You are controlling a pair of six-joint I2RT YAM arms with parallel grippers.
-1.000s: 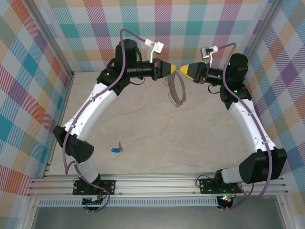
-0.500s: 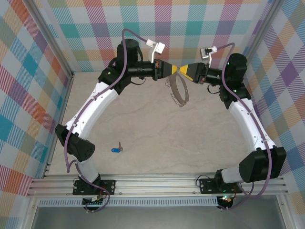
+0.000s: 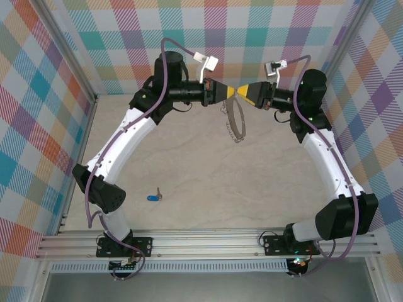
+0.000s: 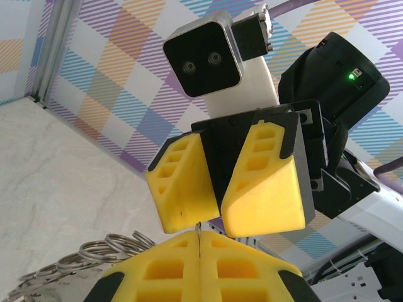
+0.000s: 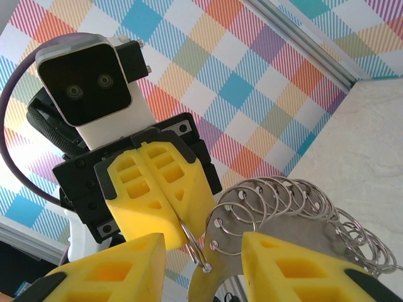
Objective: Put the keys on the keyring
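The keyring (image 3: pixel 239 129), a grey metal loop carrying several small split rings, hangs above the table between the two arms. My left gripper (image 3: pixel 228 92) is shut on one thin ring of it, which shows in the seam between its fingers (image 4: pixel 200 234). In the right wrist view the keyring's flat plate (image 5: pixel 284 224) hangs from that ring. My right gripper (image 3: pixel 242 93) faces the left tip to tip. It stands open (image 5: pixel 203 242), its fingers on either side of the pinched ring without touching it. The blue-headed key (image 3: pixel 152 197) lies on the table near the left arm's base.
Plaid walls close in the table on three sides, with metal corner posts (image 3: pixel 75 69). An aluminium rail (image 3: pixel 208 242) with both arm bases runs along the near edge. The beige tabletop (image 3: pixel 208 182) lies bare between the key and the right arm.
The two gripper tips have drawn closer together than one second ago. The hanging keyring has turned slightly and looks narrower. The key has not moved.
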